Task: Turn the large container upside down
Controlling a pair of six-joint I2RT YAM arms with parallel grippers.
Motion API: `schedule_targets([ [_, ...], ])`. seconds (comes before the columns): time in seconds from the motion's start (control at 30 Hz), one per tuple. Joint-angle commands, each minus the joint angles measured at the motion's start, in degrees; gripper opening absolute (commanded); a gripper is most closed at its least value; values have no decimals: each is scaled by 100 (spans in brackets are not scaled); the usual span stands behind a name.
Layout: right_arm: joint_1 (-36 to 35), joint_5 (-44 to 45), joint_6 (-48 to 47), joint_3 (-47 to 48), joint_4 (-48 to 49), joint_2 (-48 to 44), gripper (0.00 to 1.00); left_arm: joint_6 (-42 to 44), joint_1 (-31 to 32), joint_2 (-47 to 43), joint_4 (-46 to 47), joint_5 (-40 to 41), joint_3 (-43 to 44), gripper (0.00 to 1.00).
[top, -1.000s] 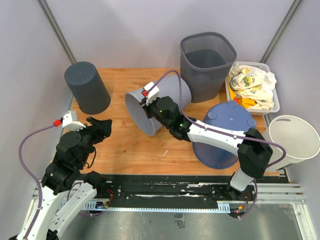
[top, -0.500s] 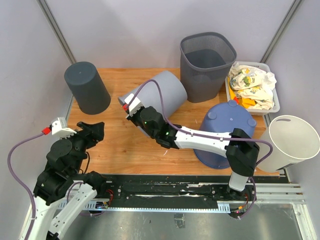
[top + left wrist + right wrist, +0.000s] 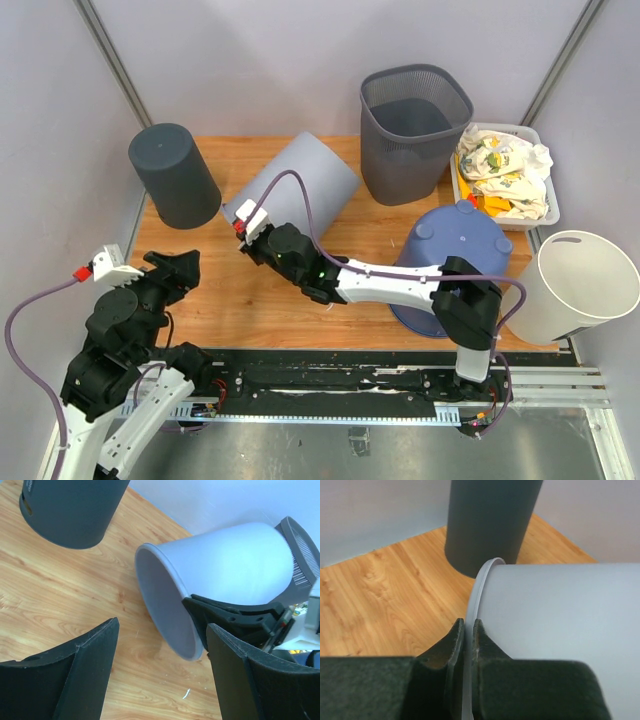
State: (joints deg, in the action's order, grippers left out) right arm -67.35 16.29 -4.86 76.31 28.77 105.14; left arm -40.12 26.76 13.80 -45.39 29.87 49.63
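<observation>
The large light grey container (image 3: 300, 180) lies tilted on its side on the wooden table, its open mouth facing front left and its base toward the back right. My right gripper (image 3: 262, 232) is shut on the container's rim well above the table; the right wrist view shows both fingers pinching the thin rim (image 3: 468, 630). The left wrist view shows the container (image 3: 225, 565) with the right gripper (image 3: 235, 617) on its rim. My left gripper (image 3: 185, 262) is open and empty, at the front left, apart from the container's mouth (image 3: 162, 665).
A dark grey upturned bin (image 3: 172, 175) stands at the back left, close to the container's mouth. A dark mesh basket (image 3: 415, 130) stands at the back. A blue upturned tub (image 3: 450, 260), a white tray of cloths (image 3: 505, 175) and a white bin (image 3: 585, 285) are at the right.
My right gripper has dragged the container's rim left and toward the front, and the container has swung with it. My left arm has drawn back to the left and front.
</observation>
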Motion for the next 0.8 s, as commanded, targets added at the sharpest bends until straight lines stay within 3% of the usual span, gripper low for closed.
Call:
schedule_targets([
  [0.0, -23, -386, 485, -276, -612, 540, 1, -57, 5, -120, -70, 172, 137, 75],
  [0.43, 30, -469, 662, -140, -695, 807, 1, -44, 6, -159, -170, 246, 298, 75],
  [0.6, 56, -430, 645, -214, -804, 774, 34, -56, 4, -167, -182, 204, 289, 75],
  [0.77, 56, -426, 715, -332, -1020, 510, 45, -66, 6, -143, -138, 121, 271, 76],
])
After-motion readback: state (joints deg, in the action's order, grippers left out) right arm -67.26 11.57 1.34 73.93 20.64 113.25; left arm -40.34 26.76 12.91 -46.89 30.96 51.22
